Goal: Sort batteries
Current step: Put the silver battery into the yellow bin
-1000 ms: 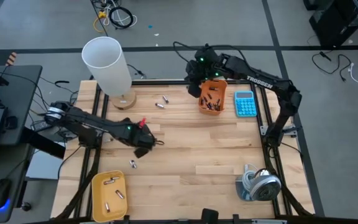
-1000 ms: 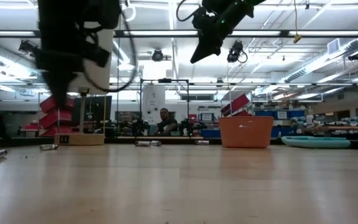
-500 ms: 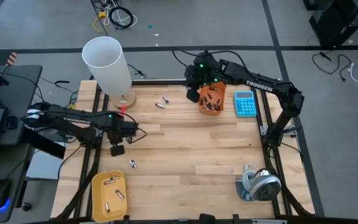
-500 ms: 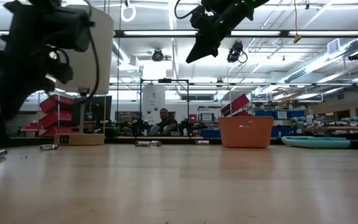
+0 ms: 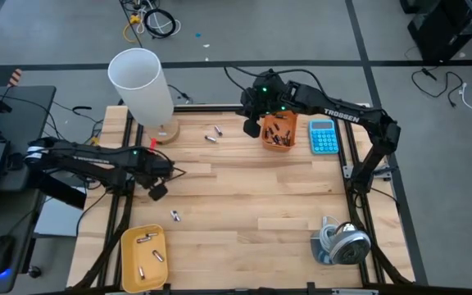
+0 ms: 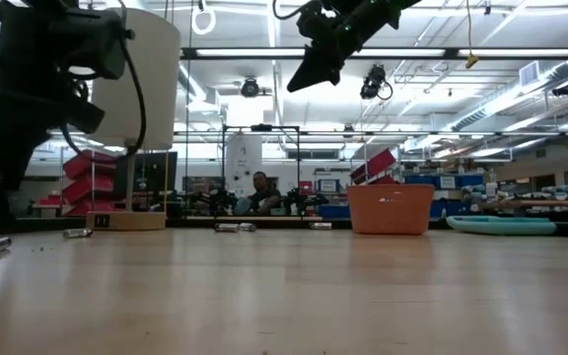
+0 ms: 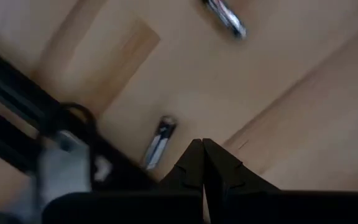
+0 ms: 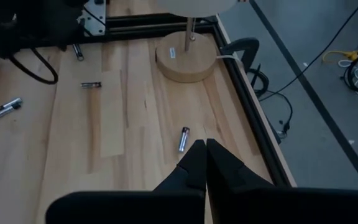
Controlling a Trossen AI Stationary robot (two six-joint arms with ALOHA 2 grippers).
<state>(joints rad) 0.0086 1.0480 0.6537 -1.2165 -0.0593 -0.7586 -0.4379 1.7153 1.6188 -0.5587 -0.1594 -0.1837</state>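
While the left gripper [image 5: 159, 191], fingers pressed together and empty, hovers at the table's left side, several batteries lie near it; a yellow tray [image 5: 129, 242] holds four batteries. Two batteries [image 5: 213, 134] lie beside the right gripper [image 5: 251, 129], likewise closed and empty, next to the orange bin [image 5: 280, 131] of dark batteries.

Bright even overhead light, soft shadows, left wrist view v. blurred, low view backlit
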